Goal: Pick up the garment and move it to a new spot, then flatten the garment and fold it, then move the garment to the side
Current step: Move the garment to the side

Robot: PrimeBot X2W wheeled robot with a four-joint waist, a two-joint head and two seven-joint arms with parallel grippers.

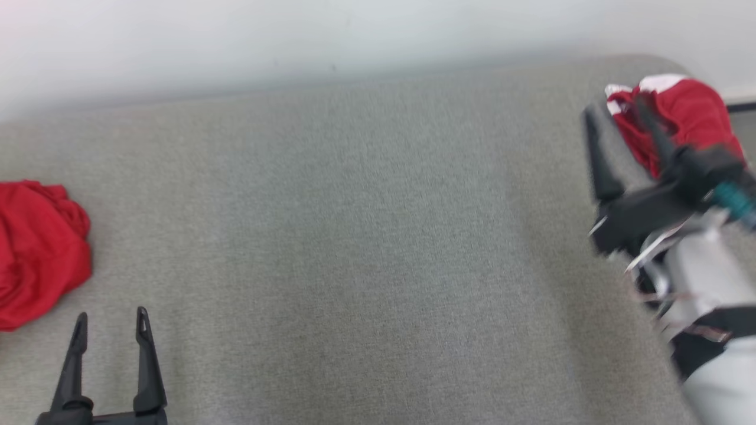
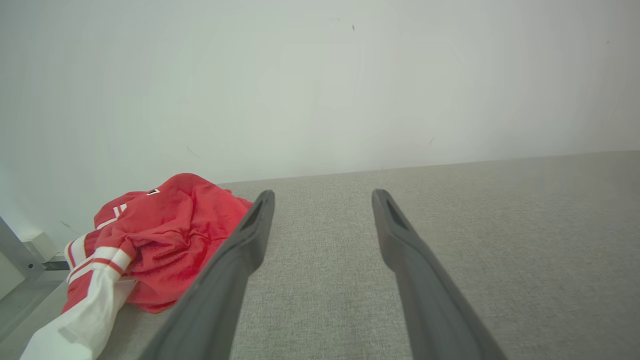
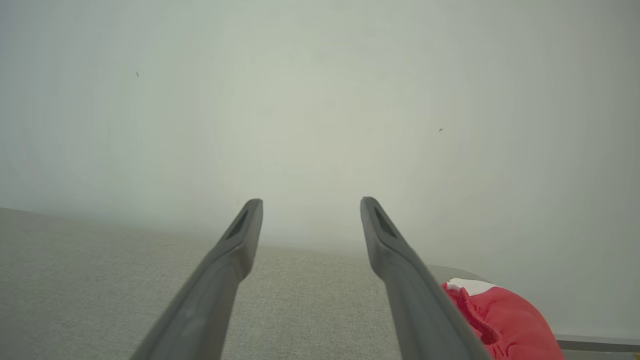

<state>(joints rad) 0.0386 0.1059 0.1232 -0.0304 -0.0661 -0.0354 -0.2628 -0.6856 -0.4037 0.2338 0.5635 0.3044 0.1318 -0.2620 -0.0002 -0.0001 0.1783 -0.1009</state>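
Grey cloth (image 1: 366,236) covers the work surface. At the near left, the left gripper (image 1: 111,314) stands wide open and empty, near a crumpled red garment (image 1: 35,254). The right gripper (image 1: 614,107) (blurred in the head view) is also spread wide and holds nothing, beside a red and white garment (image 1: 691,112) at the far right corner.

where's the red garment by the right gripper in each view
head view: garment at upper right, partly behind the right gripper
right wrist view: garment in the lower right corner
left wrist view: the heap at lower left is the other garment
shared landmark: grey fabric surface meeting the pale wall
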